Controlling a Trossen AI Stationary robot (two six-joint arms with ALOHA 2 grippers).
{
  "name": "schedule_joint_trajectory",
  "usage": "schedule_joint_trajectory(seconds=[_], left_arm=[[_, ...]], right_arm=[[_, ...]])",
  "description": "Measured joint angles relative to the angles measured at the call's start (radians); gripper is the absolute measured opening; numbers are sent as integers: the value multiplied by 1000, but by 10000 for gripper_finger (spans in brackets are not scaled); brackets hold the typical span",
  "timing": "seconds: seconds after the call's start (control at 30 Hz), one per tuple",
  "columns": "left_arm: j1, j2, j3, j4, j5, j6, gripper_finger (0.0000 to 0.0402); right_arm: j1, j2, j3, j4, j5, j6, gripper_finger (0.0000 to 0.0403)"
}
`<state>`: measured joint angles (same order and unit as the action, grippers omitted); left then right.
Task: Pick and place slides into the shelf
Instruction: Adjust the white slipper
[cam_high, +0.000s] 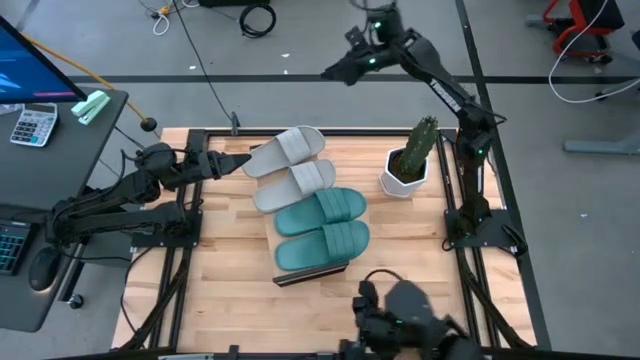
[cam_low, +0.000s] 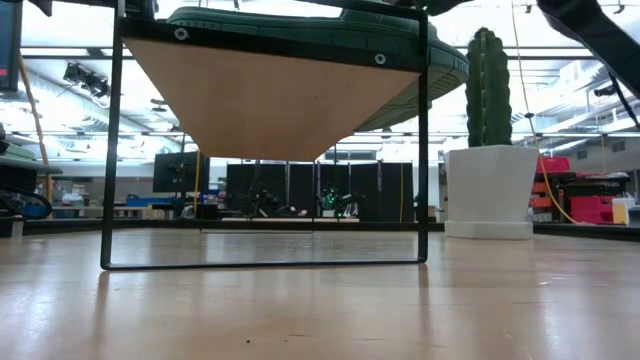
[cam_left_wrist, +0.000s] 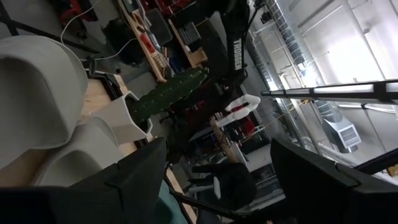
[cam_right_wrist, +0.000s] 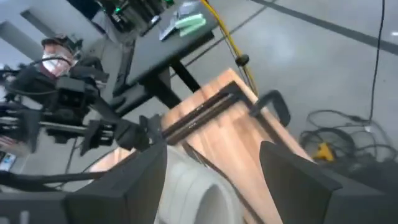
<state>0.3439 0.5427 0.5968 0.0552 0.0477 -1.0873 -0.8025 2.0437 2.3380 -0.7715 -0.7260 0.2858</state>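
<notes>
The shelf (cam_high: 311, 272) stands mid-table, a light wood board with dark trim on a black wire frame (cam_low: 110, 150). Four slides lie side by side on it. The two pale grey ones (cam_high: 290, 148) (cam_high: 297, 183) are toward the far side, the two teal-green ones (cam_high: 327, 208) (cam_high: 325, 243) toward the near side. My left gripper (cam_high: 245, 163) is level and open, just left of the far grey slide (cam_left_wrist: 37, 87), pointing at it. My right gripper (cam_high: 330, 72) is open and raised beyond the table's far edge, looking down on the far left corner and a grey slide (cam_right_wrist: 193, 186).
A cactus in a white pot (cam_high: 408, 160) stands right of the shelf, near the right arm's base. A dark jointed device shows at the near edge. Bare slatted tabletop (cam_high: 230, 270) lies left of and in front of the shelf. A desk with a calculator (cam_high: 33, 125) is off to the left.
</notes>
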Motion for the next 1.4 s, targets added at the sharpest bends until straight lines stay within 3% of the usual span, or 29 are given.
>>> schedule_joint_trajectory(seconds=[0.13,0.4,0.57,0.77,0.87,1.07,1.13,1.3,1.4], left_arm=[[0,0,0,0,5,1,293],[0,0,0,-4,47,2,293],[0,0,0,-5,54,18,293],[0,0,0,-7,60,18,293],[0,0,0,-8,64,21,293],[0,0,0,-8,75,26,293],[0,0,0,-8,82,29,293],[0,0,0,-8,83,37,293],[0,0,0,-8,83,48,293]], right_arm=[[41,13,-27,-82,64,-16,264],[228,1,-24,-151,460,-236,264],[296,64,-27,-142,630,-190,264],[277,132,-29,-137,776,-107,264],[250,148,-29,-137,763,-106,264],[189,153,-28,-166,500,-44,264],[181,154,-28,-173,456,-44,264],[189,154,-28,-208,435,-83,264],[208,154,-28,-232,480,-110,264]])
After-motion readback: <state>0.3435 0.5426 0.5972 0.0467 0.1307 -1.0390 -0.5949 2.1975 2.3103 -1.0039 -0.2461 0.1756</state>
